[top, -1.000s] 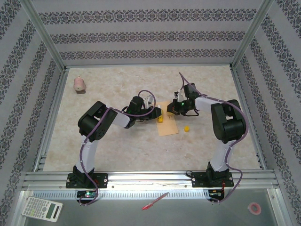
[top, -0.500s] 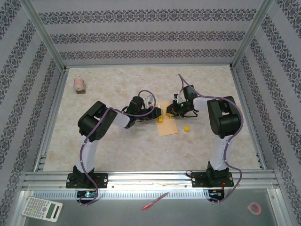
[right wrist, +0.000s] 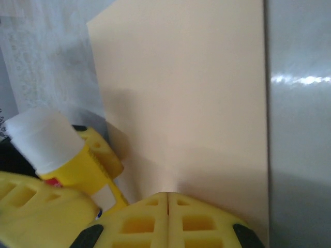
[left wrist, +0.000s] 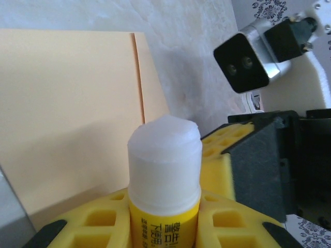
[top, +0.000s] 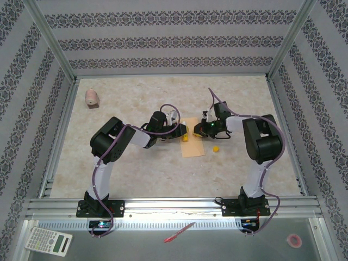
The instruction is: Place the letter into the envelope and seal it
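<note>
At table centre, top view: envelope, tan paper, lying flat, long side running 12 to 6; one straight fold line near its edge in left wrist view; flap open or closed, can't tell.

Item 2, left gripper: arm reaches from 9 o'clock; gripper sits at envelope's 9 o'clock edge; yellow fingers pinching glue stick; stick yellow-bodied, cap off, white glue wound out, tip over the tan paper; touching or apart, can't tell.

Item 3, right gripper: over envelope's 1 o'clock corner, close to the left one; fingers pressed together, no gap between them, per right wrist view; tips low at envelope surface; whether they nip the paper, can't tell.

Item 4, yellow cap: on table, just beside envelope at approx its 3 o'clock edge; apart from both grippers.

Item 5, pink object: at 10 o'clock on table, well apart from the rest; kind can't be told.

Item 6, metal shelf: at 6 o'clock, beyond arm bases; holds calculator at 7, red pen at 6, pink tape roll at 5.
</note>
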